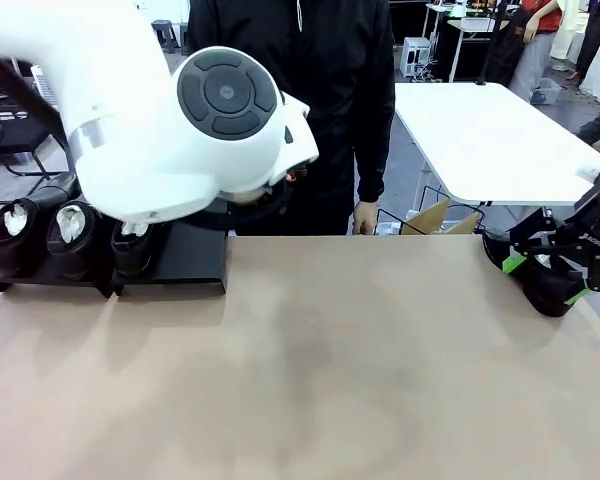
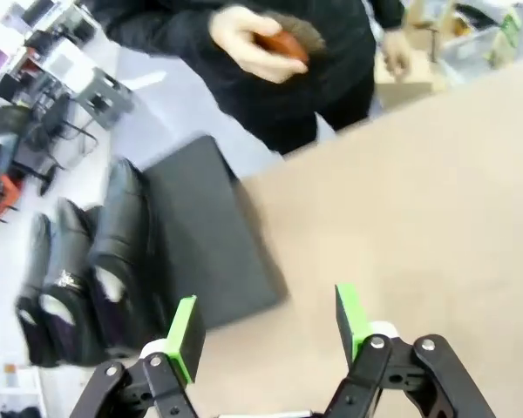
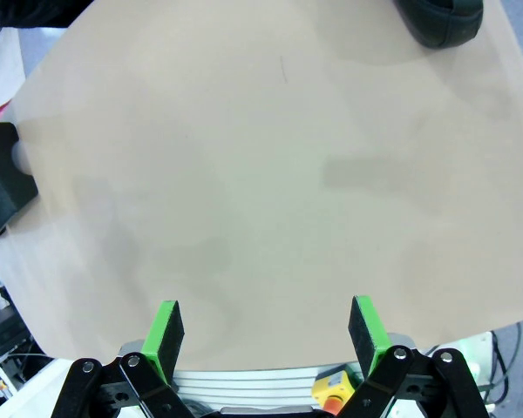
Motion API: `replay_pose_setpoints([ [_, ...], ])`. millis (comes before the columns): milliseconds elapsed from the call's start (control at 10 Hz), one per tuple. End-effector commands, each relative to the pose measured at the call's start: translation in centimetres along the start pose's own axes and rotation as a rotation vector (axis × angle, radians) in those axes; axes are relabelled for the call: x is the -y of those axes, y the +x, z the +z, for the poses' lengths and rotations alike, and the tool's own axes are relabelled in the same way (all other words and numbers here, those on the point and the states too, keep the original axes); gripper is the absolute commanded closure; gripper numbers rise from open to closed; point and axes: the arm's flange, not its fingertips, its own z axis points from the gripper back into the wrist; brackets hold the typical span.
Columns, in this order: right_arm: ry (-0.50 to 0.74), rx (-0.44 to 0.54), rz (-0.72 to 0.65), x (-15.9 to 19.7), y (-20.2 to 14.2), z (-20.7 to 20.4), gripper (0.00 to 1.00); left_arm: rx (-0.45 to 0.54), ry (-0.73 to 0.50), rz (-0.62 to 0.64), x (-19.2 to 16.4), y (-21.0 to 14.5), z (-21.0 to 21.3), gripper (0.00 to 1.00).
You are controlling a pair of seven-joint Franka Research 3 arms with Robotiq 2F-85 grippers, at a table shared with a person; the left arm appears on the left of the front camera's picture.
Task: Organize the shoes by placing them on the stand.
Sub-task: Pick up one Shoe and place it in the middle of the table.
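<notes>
Shoes [image 1: 70, 238]: three stand side by side on the stand [image 1: 185, 262], filling its left portion as seen from the front, white paper showing in their openings; the stand's rightmost slot lies bare. Fourth shoe [image 1: 552, 285] sits far off at the right edge of the table, well apart from the stand, right where the right gripper [image 1: 558, 268] sits in the front view, though contact cannot be told. In the right wrist view that gripper's jaws stand wide with only bare tabletop between the pads, the shoe [image 3: 438, 19] ahead of and beyond the fingertips; its long axis cannot be read. Left gripper [image 2: 268, 335] hovers near the stand's bare end, jaws apart and holding nothing, shoes just off to one side. Judgement: right arm is much the nearer to the stray shoe; the carry would run across the whole table toward the free slot. A person's hand [image 2: 248, 42] holds a small brown thing, likely a brush [image 2: 283, 40], beyond the table's far edge.
</notes>
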Motion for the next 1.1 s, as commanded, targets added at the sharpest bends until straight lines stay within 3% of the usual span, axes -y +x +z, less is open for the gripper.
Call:
replay_pose_setpoints([
  [0,-0.002,-0.001,0.018,0.0,0.1,0.2,0.00,-0.177,-0.092,-0.009,-1.5,-1.6,-0.7,0.21],
  [100,0.000,0.000,0.000,0.0,0.0,0.0,0.00,-0.234,-0.117,-0.023,-1.5,-2.3,-1.0,0.21],
  [200,-0.120,0.022,0.030,-0.3,2.7,-0.9,0.00,-0.285,-0.121,-0.006,-2.2,-3.0,-2.0,0.21],
  [300,-0.211,0.044,0.061,-0.4,5.0,-0.9,0.00,-0.156,-0.093,-0.001,0.6,-2.5,-1.6,0.21],
  [500,-0.306,-0.003,0.131,-1.3,9.2,-2.0,0.00,-0.156,-0.093,-0.001,0.6,-2.5,-1.6,0.21],
  [600,-0.173,0.015,0.070,0.2,4.0,-1.2,0.00,-0.156,-0.093,-0.001,0.6,-2.5,-1.6,0.21],
  [800,-0.173,0.015,0.070,0.2,4.0,-1.2,0.00,-0.156,-0.093,-0.001,0.6,-2.5,-1.6,0.21],
  [900,-0.227,0.000,0.093,0.0,6.6,-2.2,0.00,-0.156,-0.093,-0.001,0.6,-2.5,-1.6,0.21],
  [1000,-0.324,0.087,0.136,-1.4,8.9,-2.4,0.00,-0.156,-0.093,-0.001,0.6,-2.5,-1.6,0.21],
])
